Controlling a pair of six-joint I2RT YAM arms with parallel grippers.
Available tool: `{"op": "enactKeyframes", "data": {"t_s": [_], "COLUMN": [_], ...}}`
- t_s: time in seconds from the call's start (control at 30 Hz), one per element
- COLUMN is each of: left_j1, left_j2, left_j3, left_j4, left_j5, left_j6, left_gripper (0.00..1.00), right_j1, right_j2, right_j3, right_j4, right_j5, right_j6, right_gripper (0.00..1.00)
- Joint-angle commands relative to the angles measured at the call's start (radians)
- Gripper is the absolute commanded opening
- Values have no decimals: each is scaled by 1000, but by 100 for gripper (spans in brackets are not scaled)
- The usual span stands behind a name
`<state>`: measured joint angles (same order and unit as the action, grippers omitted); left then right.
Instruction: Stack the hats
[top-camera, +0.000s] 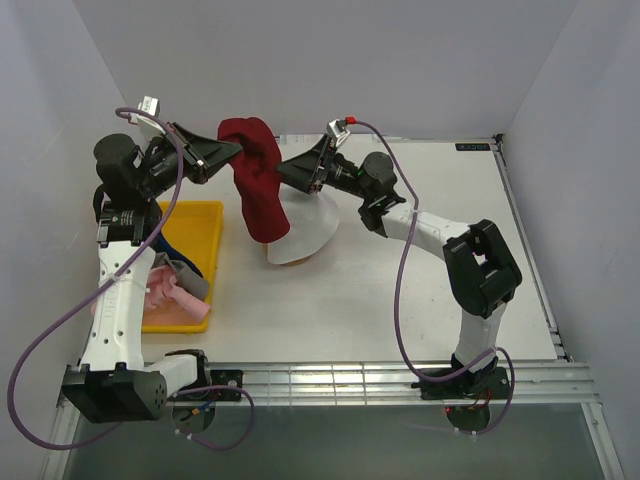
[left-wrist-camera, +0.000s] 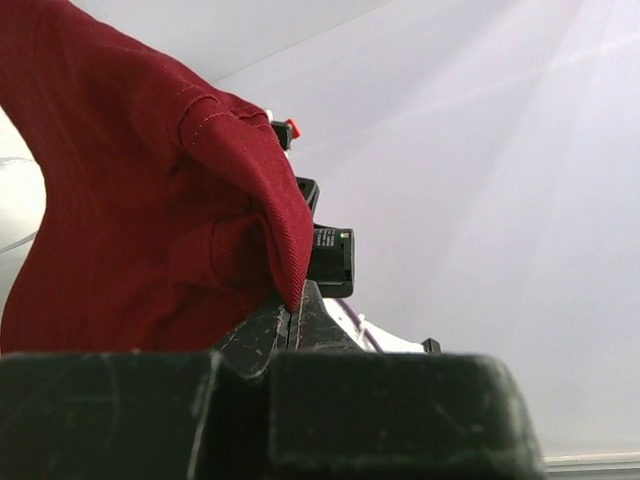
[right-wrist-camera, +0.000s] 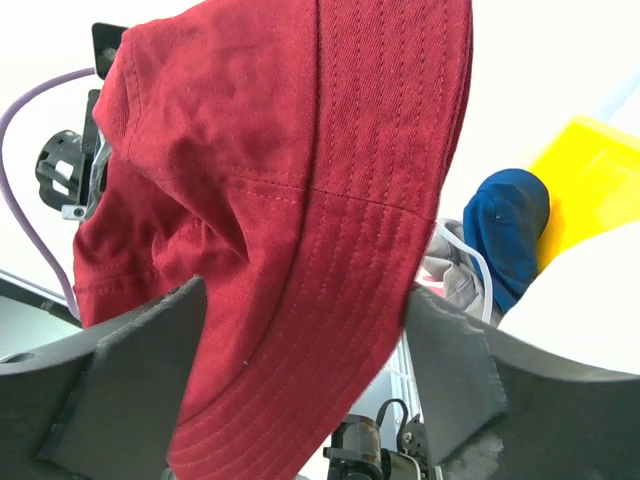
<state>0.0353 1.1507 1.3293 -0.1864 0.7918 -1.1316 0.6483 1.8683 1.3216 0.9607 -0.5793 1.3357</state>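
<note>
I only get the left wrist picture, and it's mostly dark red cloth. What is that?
Observer: A dark red bucket hat; the top view shows it dangling over a white dome.
Operator: Is the other arm squeezing it too?
Observer: No: the right gripper has its fingers wide apart, the brim hanging between them.
Operator: Any more hats?
Observer: A pink hat and a grey hat lie in a yellow tray.

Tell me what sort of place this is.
Probably a robot lab test cell: a white table boxed in by bare walls, a left arm and right arm bolted at its near edge, and a yellow tray holding hats as practice props.
</note>
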Motion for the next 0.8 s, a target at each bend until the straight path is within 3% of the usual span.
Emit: {"op": "enactKeyframes", "data": {"t_s": [0.0, 0.2, 0.47, 0.7, 0.77], "left_j1": [-5, -5, -5, -5, -5], "left_j2": [-11, -11, -11, 9, 21], "left_j3": [-5, 13, 22, 24, 33], "left_j4": [27, -25, -93, -128, -136], "left_j5": [-16, -25, -43, -34, -16], "left_j6": [24, 58, 119, 182, 206], "left_gripper": [0, 0, 0, 0, 0], "right_j1": [4, -16, -32, -38, -38], "right_j2": [-21, -47, -90, -98, -101], "right_j3": [-19, -53, -82, -67, -64], "right_j4": [105, 115, 115, 78, 61], "right_j5": [-5, -5, -7, -27, -33], "right_j6": [19, 16, 8, -12, -20], "right_gripper": [79, 51, 36, 10, 8]}}
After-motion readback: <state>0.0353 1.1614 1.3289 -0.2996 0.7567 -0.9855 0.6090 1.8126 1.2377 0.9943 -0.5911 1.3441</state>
